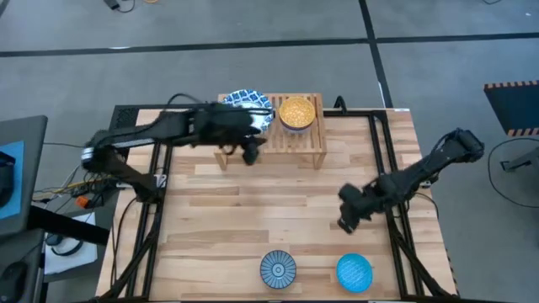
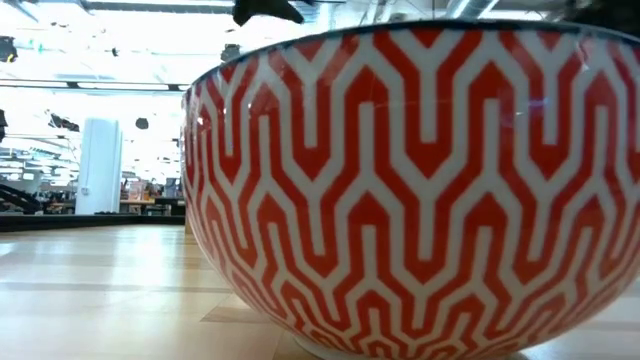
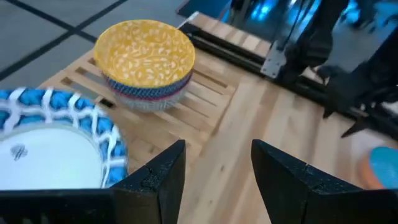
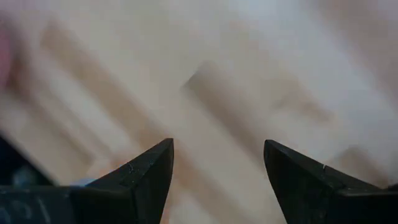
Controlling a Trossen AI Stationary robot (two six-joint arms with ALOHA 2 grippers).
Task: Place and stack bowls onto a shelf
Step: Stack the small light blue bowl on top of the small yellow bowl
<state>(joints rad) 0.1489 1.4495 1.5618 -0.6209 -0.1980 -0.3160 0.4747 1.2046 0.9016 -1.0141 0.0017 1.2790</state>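
The light-wood shelf (image 1: 310, 143) stands at the table's far edge. A wide blue-and-white bowl (image 1: 248, 104) rests on its left part. A yellow bowl (image 1: 296, 111) tops a small stack of bowls (image 3: 146, 93) on its right part. My left gripper (image 1: 251, 151) hovers open over the shelf's near left edge, just in front of the wide bowl (image 3: 50, 146), touching nothing. My right gripper (image 1: 348, 215) is open above bare planks at the right. A blue radial-striped bowl (image 1: 278, 268) and a plain blue bowl (image 1: 354, 272) sit at the near edge.
A bowl with a red-and-white zigzag outer wall (image 2: 420, 190) fills the low view; which bowl it is I cannot tell. The shelf's right third (image 3: 208, 102) holds the yellow-topped stack. Dark frame rails (image 1: 389, 151) run along the table's sides. Bare planks (image 1: 253, 210) lie mid-table.
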